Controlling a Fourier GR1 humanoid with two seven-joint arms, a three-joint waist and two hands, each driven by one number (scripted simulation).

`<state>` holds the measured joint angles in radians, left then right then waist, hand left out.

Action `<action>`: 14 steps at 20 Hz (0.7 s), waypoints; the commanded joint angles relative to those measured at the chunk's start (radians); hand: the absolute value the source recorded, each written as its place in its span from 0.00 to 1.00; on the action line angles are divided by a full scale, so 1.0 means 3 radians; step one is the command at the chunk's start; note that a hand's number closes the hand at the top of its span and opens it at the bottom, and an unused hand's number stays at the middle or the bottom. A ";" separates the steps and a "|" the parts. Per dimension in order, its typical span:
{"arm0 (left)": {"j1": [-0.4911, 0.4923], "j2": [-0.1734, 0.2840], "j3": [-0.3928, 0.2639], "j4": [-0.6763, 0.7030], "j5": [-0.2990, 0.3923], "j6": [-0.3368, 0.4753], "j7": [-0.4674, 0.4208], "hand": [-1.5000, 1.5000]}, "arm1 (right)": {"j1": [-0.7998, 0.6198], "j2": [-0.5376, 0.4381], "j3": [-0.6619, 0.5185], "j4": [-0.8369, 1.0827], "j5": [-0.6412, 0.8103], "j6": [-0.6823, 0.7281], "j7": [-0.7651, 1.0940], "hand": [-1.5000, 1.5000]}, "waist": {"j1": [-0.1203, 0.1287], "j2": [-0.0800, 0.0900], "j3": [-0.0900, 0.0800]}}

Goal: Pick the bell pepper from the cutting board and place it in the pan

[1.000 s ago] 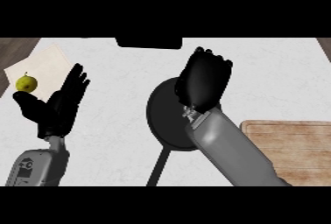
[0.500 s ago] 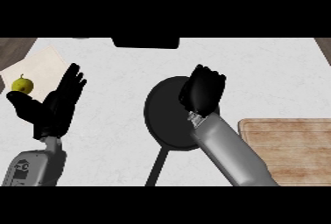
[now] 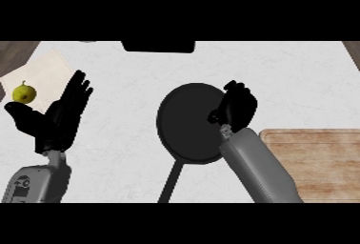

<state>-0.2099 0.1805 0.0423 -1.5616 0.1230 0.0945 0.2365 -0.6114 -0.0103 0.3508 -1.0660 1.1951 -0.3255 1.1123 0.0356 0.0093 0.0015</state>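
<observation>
The right robot hand [image 3: 235, 108] hangs over the right edge of the pan [image 3: 188, 123], its fingers curled inward. Whether anything sits inside that curl cannot be told, since the back of the hand and the fingers hide whatever may be there. No bell pepper shows anywhere in the head view: the wooden cutting board [image 3: 316, 164] at the right lies bare where it is visible, and the dark inside of the pan shows nothing on the part the hand leaves uncovered. The grey right forearm [image 3: 259, 167] runs up from the lower edge, crossing the left edge of the cutting board and covering the pan's lower right rim.

The pan is a round black one lying flat on the pale desk [image 3: 295, 81], with its thin handle [image 3: 171, 181] pointing down toward the lower edge.

The left robot hand [image 3: 60, 116] rests open at the left side, fingers straight and pointing up, holding nothing. Just above its thumb tip, to the left of the fingertips, a small yellow-green fruit [image 3: 24, 93] sits on a light-coloured board [image 3: 49, 71] set at an angle in the upper left corner. A dark rectangular object [image 3: 158, 46] lies at the desk's far edge, above the pan and well apart from both hands.
</observation>
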 commanded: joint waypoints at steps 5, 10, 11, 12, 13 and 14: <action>0.0241 0.0085 0.0122 -0.0003 0.0102 -0.0150 -0.0141 0.50 | 0.0299 0.0033 -0.0032 -0.0148 -0.0081 -0.1314 -0.0013 0.00 | -0.0053 -0.0029 -0.0002; 0.0136 0.0031 0.0124 -0.0021 0.0060 -0.0015 -0.0027 0.50 | 0.0662 0.0033 0.0000 -0.0801 -0.0241 -0.1829 -0.0108 0.00 | -0.0149 -0.0060 0.0000; 0.0121 0.0018 0.0076 -0.0050 0.0027 -0.0005 0.0006 0.50 | 0.0801 0.0033 0.0121 -0.0838 -0.0227 -0.2095 -0.0095 0.00 | -0.0132 -0.0054 0.0002; 0.0215 0.0047 0.0123 -0.0091 0.0057 -0.0041 -0.0063 0.50 | 0.0848 0.0033 -0.0041 -0.0933 -0.0223 -0.2111 -0.0209 0.00 | -0.0143 -0.0054 0.0000; 0.0166 0.0086 0.0189 0.0075 0.0076 -0.0076 -0.0126 0.50 | 0.0916 0.0033 0.0018 -0.1178 -0.0272 -0.2111 -0.0165 0.00 | -0.0190 -0.0055 -0.0003; 0.0157 0.0139 0.0237 -0.0025 0.0129 -0.0077 0.0013 0.50 | 0.1243 0.0033 0.0170 -0.1398 -0.0263 -0.2199 -0.0206 0.00 | -0.0208 -0.0073 -0.0001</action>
<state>-0.1696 0.2017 0.0859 -1.5634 0.1431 0.0797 0.2241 -0.3705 -0.0051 0.3629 -1.3300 1.1317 -0.8169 1.0104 -0.0084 -0.0062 0.0011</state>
